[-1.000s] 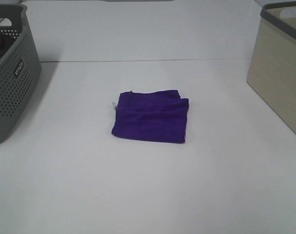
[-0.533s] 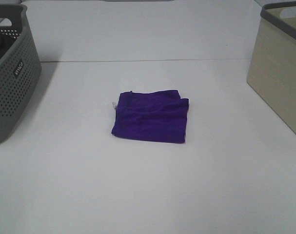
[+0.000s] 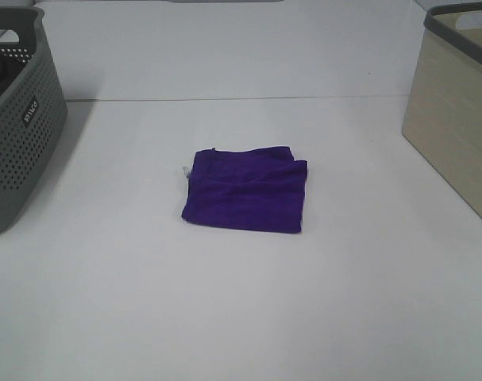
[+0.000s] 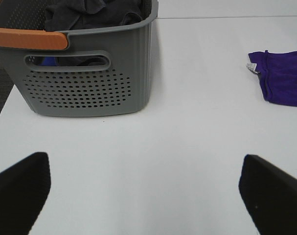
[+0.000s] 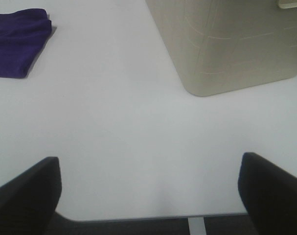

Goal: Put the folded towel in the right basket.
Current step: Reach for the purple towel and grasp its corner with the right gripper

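Lying folded mid-table: towel (image 3: 246,190), well apart from right basket (image 3: 455,103). Task not started by look of it; reach, grasp, lift, carry and drop all left. Left gripper (image 4: 147,188) spread wide, empty. Right gripper (image 5: 148,188) spread wide, empty, near right basket.

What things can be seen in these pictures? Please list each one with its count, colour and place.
folded towel: one, purple, flat on the middle of the table
left basket: one, grey with holes and an orange handle, at the table's left edge
clothes: a dark pile, inside the left basket
right basket: one, beige with a grey rim, at the table's right edge
table: one, white, under everything
left gripper: one, black fingers wide apart, over bare table near the left basket
right gripper: one, black fingers wide apart, over bare table near the right basket
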